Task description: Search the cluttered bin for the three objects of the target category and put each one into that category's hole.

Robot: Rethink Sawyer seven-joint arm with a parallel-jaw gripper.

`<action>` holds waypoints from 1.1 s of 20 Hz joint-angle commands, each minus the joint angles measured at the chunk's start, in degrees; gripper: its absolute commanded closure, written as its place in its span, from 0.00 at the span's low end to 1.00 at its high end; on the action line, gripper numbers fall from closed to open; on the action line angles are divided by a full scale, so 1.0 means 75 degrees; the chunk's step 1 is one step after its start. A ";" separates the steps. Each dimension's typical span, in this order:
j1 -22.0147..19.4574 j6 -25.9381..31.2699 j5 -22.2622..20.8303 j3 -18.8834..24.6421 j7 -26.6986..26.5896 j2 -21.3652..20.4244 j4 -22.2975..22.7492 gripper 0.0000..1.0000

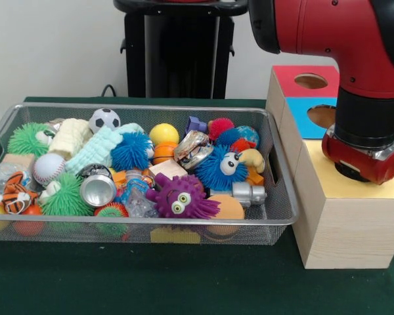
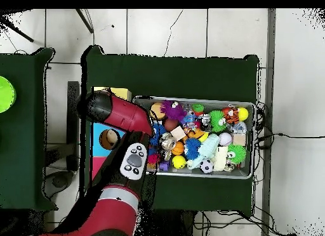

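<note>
A wire mesh bin (image 1: 279, 213) holds a heap of toys: a purple spiky monster (image 1: 180, 197), a blue spiky creature with eyes (image 1: 221, 167), green spiky balls (image 1: 27, 138), a soccer ball (image 1: 104, 120), a baseball (image 1: 48, 168), a silver can (image 1: 97, 189) and a crushed can (image 1: 193, 148). Right of it stands a wooden box with a red top (image 1: 308, 81), a blue top (image 1: 315, 115) and a yellow top (image 1: 328, 177). My gripper (image 1: 362, 165) reaches down into the yellow top's hole, its end hidden inside the box. In the overhead view the arm (image 2: 111, 113) covers it.
The bin (image 2: 251, 176) and the box's blue section (image 2: 109, 139) sit side by side on a dark green cloth (image 1: 151, 282). Round holes show in the red and blue tops. A black pedestal (image 1: 177, 52) stands behind the bin. A lime green object (image 2: 5, 94) lies on a separate table.
</note>
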 commanded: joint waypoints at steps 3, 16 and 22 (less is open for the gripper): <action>-0.0160 -0.1870 0.0650 0.0955 0.2161 0.1279 0.0141 1.00; -0.0249 -0.1751 0.0523 0.1067 0.1799 0.0925 0.0428 1.00; -0.0370 -0.1651 0.0446 0.1165 0.1574 0.0749 0.0580 1.00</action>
